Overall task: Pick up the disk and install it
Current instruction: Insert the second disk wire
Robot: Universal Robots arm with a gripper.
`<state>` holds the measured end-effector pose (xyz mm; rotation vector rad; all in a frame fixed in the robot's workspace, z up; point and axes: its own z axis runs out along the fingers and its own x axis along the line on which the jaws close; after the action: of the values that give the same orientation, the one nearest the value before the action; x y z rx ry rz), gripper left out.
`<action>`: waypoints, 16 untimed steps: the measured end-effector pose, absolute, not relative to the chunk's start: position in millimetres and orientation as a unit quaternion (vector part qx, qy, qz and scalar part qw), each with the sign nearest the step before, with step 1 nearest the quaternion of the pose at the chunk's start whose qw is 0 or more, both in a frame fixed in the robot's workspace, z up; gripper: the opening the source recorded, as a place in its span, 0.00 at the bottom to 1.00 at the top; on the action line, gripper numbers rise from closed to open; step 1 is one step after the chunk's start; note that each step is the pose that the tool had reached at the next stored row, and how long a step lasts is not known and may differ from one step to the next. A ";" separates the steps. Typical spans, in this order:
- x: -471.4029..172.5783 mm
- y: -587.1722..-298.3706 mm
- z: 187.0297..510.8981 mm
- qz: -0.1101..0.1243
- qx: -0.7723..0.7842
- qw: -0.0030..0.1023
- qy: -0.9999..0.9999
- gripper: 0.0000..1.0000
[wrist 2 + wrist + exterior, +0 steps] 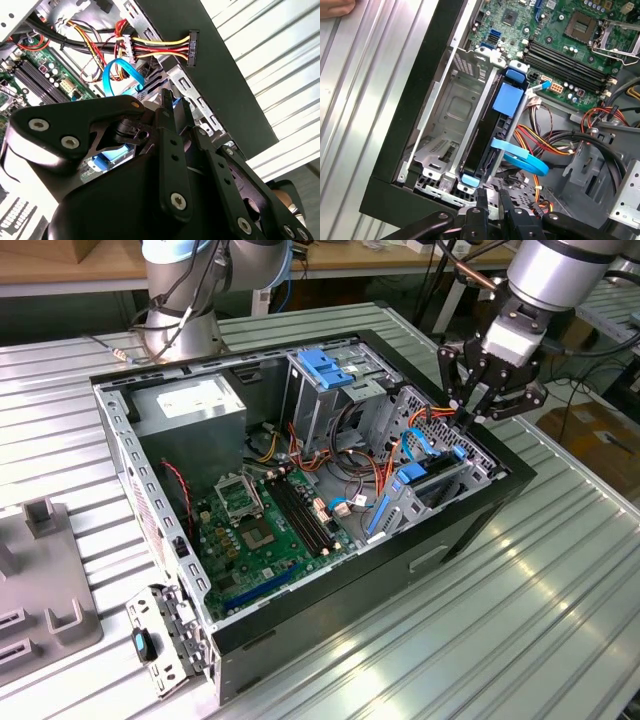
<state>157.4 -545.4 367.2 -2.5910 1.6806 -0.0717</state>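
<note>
The gripper is hanging over the exterior view's right side of the open computer case, which is sitting on the ribbed metal table. Its two fingers are sitting very close together, with just a thin crack between them. Nothing is being held in that crack, so it is looking closed and empty. The disk is not in the gripper. It is standing on its thin edge inside the grey metal cage, right by the case's wall, and its blue frame is showing at both ends. The gripper is hovering just beside the blue tab at the disk's far end, as the exterior view shows it. I cannot tell if it is touching the tab. A flat blue cable is looping just beside the disk, and red and yellow wires are bunching up near it. To me the picking-up part is looking done, and the work is now in the putting-in part. The disk is looking slid into its slot, but I cannot tell if it is sitting all the way home. Any more pushing is going to need a soft, straight push along the slot, while keeping off the blue cable and the wires.
</note>
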 end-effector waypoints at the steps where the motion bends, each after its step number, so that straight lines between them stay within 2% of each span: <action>1: 157.5 -545.4 367.2 -0.023 -0.840 0.026 0.541 0.24; 16: 159.5 -543.3 367.3 -0.022 -0.859 0.027 0.511 0.24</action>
<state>159.5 -543.3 367.3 -2.6520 1.5794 -0.0685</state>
